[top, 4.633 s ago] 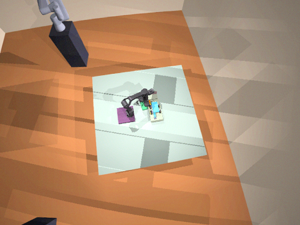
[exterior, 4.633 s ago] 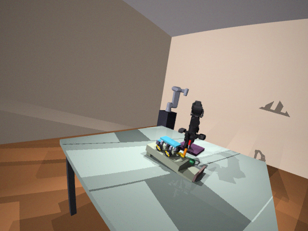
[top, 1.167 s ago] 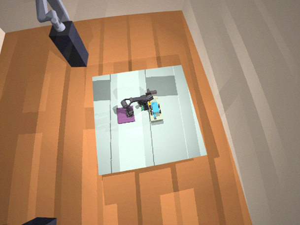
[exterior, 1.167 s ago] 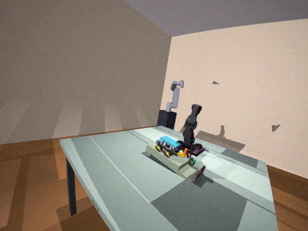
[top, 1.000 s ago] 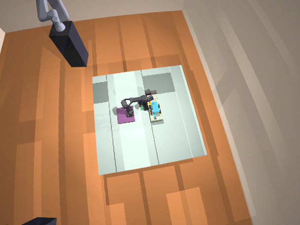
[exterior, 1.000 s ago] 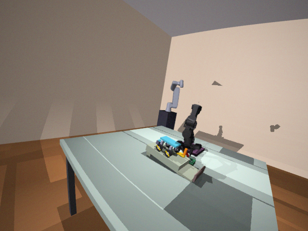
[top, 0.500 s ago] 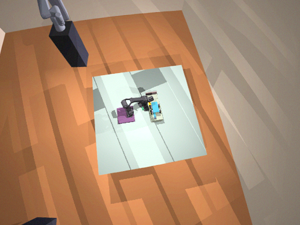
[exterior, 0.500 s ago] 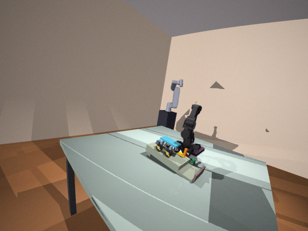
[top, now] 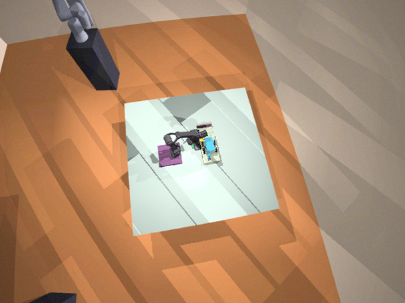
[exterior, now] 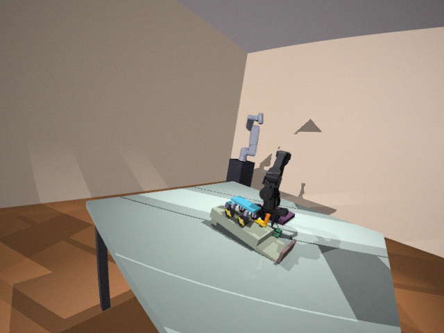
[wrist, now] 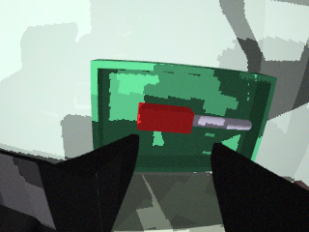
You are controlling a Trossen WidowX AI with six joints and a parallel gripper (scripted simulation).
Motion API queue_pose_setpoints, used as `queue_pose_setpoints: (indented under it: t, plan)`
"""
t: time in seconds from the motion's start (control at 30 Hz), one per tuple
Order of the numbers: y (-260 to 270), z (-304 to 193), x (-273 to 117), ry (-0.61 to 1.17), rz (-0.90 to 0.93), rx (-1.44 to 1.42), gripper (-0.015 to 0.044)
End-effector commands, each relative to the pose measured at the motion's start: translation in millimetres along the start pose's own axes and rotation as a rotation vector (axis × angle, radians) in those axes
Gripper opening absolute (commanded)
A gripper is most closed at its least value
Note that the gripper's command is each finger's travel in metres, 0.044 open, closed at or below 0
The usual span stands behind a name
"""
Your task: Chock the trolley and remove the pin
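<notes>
The stop pin [wrist: 165, 118], with its red head and grey shaft, is inside the outline of the green tray [wrist: 95, 111] [exterior: 277, 232] in the wrist view, roughly level; whether it rests on the tray's floor is hard to tell. My gripper [wrist: 176, 146] is open, with nothing between its fingertips, over the tray's near side. The blue-topped trolley [top: 209, 143] [exterior: 245, 203] stands on the pale ramp [top: 211, 161] [exterior: 236, 230]. The yellow chock [exterior: 261, 223] [top: 202, 139], its orange handle upright, sits on the ramp at the trolley's downhill end. Its contact with a wheel is too small to confirm.
A reddish end board [exterior: 287, 250] [top: 203, 125] closes the ramp's low end. The tray is beside the ramp, close to its lower part. The arm's base stands at a purple mat [top: 164, 155] [exterior: 288, 217]. Another grey arm [exterior: 254, 137] stands on a dark pedestal beyond the table.
</notes>
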State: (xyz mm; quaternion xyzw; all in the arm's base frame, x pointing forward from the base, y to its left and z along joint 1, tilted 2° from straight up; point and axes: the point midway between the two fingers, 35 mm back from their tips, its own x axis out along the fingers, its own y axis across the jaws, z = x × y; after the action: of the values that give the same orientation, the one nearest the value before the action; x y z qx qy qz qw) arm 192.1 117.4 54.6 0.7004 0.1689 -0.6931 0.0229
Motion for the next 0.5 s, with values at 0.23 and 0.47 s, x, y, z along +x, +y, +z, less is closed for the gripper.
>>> queue_pose_setpoints:
  t: [0.23, 0.47]
  plan:
    - [-0.2, -0.1, -0.2, 0.0, 0.0, 0.0, 0.034]
    - [-2.5, 1.3, -16.8, -0.006, -0.002, -0.003, 0.0366]
